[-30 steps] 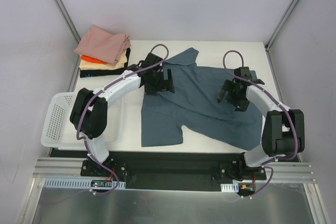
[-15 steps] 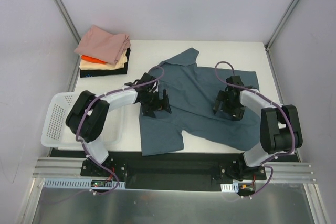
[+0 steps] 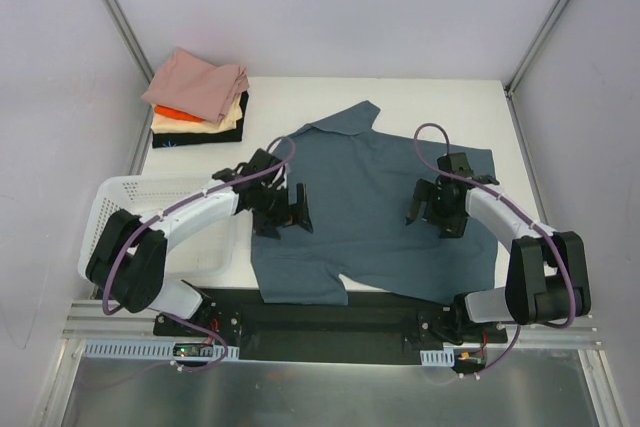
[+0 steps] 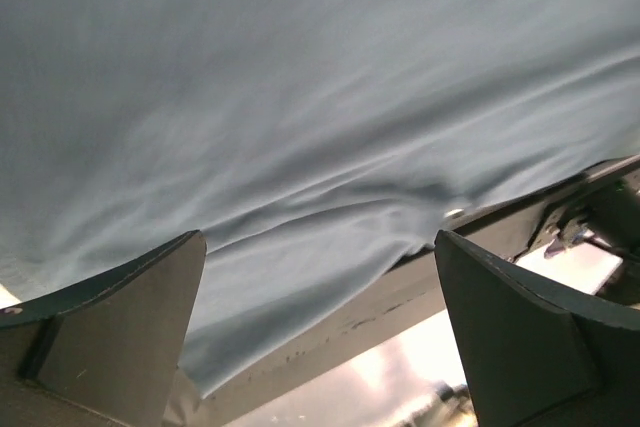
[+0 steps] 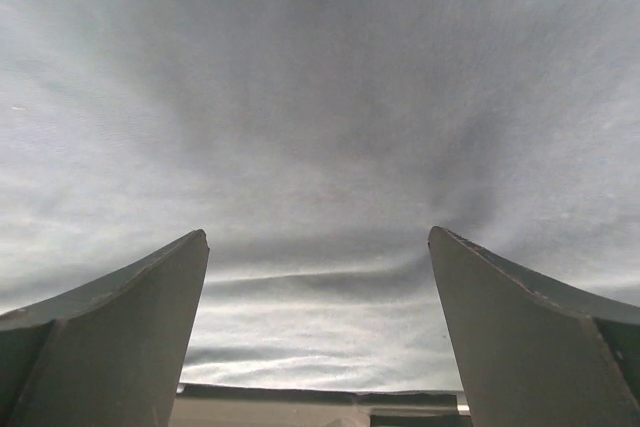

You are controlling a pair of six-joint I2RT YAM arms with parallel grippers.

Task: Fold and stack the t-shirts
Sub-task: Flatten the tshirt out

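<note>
The slate-blue t-shirt (image 3: 370, 187) lies spread flat on the table (image 3: 440, 97). The left pincer (image 3: 283, 209) sits over the shirt's left side and the right pincer (image 3: 433, 207) over its right side. Both gape wide and grip nothing. The folded t-shirts (image 3: 200, 97) are stacked beyond the shirt's far left.

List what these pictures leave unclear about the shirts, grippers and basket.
1. Top view: the pink shirt covers most of the stack; only edges of those below show, so the count is unsure.
2. Top view: the left gripper and right gripper hide the blue shirt beneath them.
3. Wrist views: cloth fills most of the frame; whether the fingers press it cannot be told.
4. Top view: the left arm hides part of the basket's inside.
</note>
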